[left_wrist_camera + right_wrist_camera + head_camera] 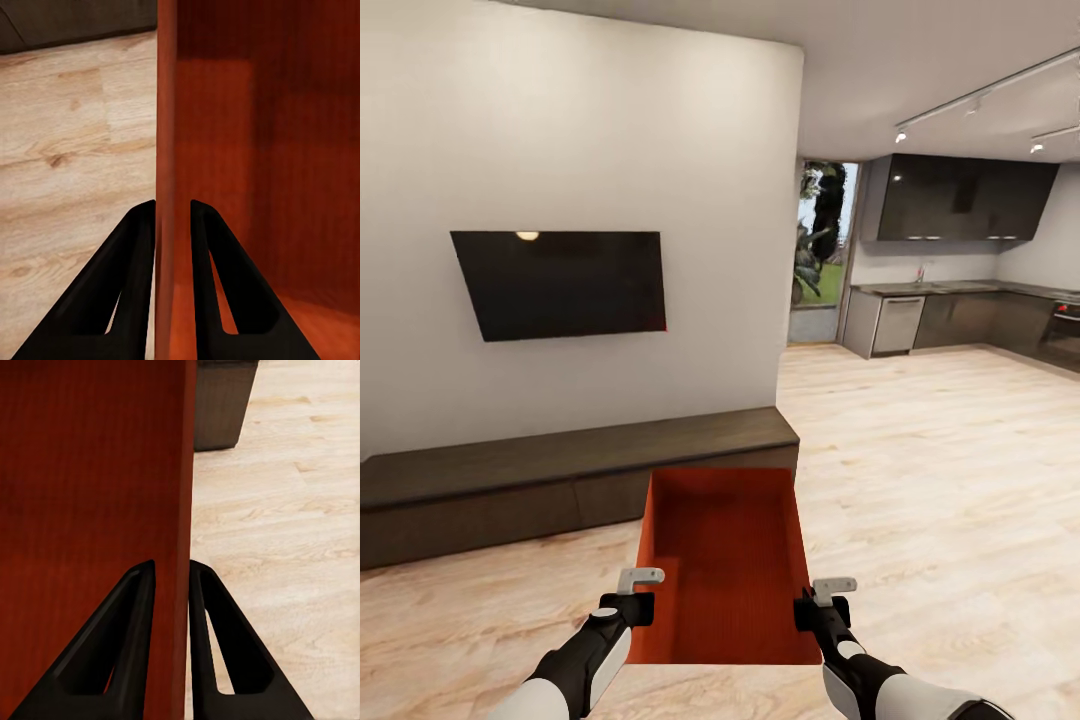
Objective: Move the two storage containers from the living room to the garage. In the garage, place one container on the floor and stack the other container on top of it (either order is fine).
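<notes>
A: Status?

B: Still in the living room (920,450): wood-plank flooring, TV (560,282) on the white wall, low dark cabinet (560,480) just ahead. One orange-red bin (720,560) carried in front of the chest, clear of the floor.

A: Grip?

B: Left hand (641,592) pinched on the left side wall, one finger (120,292) outside, one inside. Right hand (822,598) same on the right wall, finger (120,652) inside the bin. Both nearly closed, only the thin wall between.

A: Orientation?

B: Open side up, roughly level. Long axis pointing straight away, toward the cabinet; near short edge closest to the trunk.

A: Progress?

B: Early, by the look of it. First bin picked up, not yet hauled out. Left: drive to the garage, set it on the concrete, return for the second, stack. Second bin not spotted here. Kitchen (960,300) visible to the right, beyond the wall.
</notes>
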Tool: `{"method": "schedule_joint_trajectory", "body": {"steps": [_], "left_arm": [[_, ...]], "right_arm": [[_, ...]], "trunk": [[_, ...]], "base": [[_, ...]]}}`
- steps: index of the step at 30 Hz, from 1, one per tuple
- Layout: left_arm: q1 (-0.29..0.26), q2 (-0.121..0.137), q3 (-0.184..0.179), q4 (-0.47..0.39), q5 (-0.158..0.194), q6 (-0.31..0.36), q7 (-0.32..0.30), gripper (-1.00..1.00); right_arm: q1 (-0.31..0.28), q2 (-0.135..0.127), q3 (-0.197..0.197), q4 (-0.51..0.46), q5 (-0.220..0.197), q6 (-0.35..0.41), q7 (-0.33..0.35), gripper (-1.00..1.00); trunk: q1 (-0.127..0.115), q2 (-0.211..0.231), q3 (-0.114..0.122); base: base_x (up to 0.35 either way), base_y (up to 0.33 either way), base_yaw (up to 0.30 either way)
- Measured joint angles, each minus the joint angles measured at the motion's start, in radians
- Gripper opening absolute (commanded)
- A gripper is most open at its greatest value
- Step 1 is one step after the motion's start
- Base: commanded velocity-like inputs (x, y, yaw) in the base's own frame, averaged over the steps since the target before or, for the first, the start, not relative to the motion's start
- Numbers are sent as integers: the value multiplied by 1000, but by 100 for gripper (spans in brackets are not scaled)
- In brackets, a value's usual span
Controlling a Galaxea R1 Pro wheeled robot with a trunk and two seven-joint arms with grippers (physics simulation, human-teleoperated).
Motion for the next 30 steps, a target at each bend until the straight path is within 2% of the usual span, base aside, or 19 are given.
{"method": "schedule_joint_trajectory", "body": {"steps": [18, 30], "left_arm": [[0, 0, 0, 0, 0, 0, 0, -100], [0, 0, 0, -1, 0, 0, 0, -100]], "right_arm": [[0, 0, 0, 0, -1, -1, 0, -100], [0, 0, 0, 0, -1, -2, 0, -100]], "trunk": [[0, 0, 29], [0, 0, 49]], "base": [[0, 0, -2], [0, 0, -81]]}}
